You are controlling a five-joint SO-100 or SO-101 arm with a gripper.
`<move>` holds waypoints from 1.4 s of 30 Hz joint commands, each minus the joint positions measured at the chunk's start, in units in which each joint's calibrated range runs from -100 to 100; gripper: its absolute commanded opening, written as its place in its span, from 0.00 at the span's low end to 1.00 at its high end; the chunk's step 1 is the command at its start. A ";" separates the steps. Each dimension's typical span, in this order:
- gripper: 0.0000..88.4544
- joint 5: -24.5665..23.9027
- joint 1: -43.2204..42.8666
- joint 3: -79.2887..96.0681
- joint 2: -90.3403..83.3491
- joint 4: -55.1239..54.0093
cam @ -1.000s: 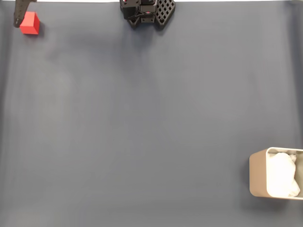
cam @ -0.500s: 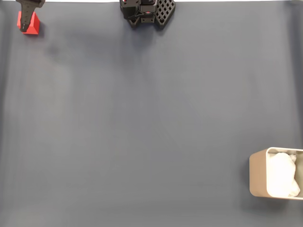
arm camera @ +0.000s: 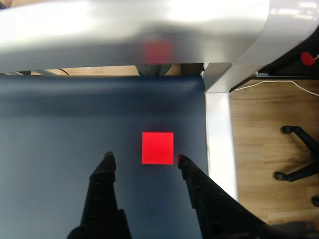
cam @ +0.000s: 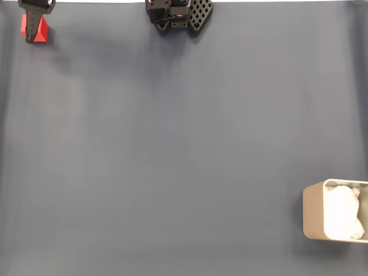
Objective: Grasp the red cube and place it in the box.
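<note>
The red cube (cam: 43, 35) sits on the dark grey mat in the far top-left corner of the fixed view. My black gripper (cam: 34, 32) hangs right over it and hides its middle. In the wrist view the red cube (arm camera: 157, 148) lies just ahead of my gripper (arm camera: 144, 161), which is open. The right fingertip (arm camera: 182, 160) is close to the cube's lower right corner, and the left fingertip (arm camera: 107, 162) stands well off to the cube's left. The beige box (cam: 313, 218) with its white lining stands at the bottom right, far from the cube.
The arm's black base (cam: 178, 14) sits at the top middle of the mat. In the wrist view a white metal frame (arm camera: 217, 124) runs along the table edge just right of the cube, with wooden floor and a chair base (arm camera: 299, 154) beyond.
My gripper has moved from the cube's left side to directly over it and dropped slightly. The cube and box have not moved.
</note>
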 commanded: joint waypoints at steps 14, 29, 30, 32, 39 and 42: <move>0.33 -1.03 -0.80 -3.51 4.25 -2.43; 0.34 -1.32 -1.30 -6.43 7.62 -4.07; 0.34 -1.32 -1.37 -6.53 7.80 -4.07; 0.34 -1.32 -1.58 -6.62 7.97 -4.07; 0.34 -1.47 -1.79 -6.43 8.06 -4.07; 0.34 -1.42 -1.87 -6.16 7.71 -4.07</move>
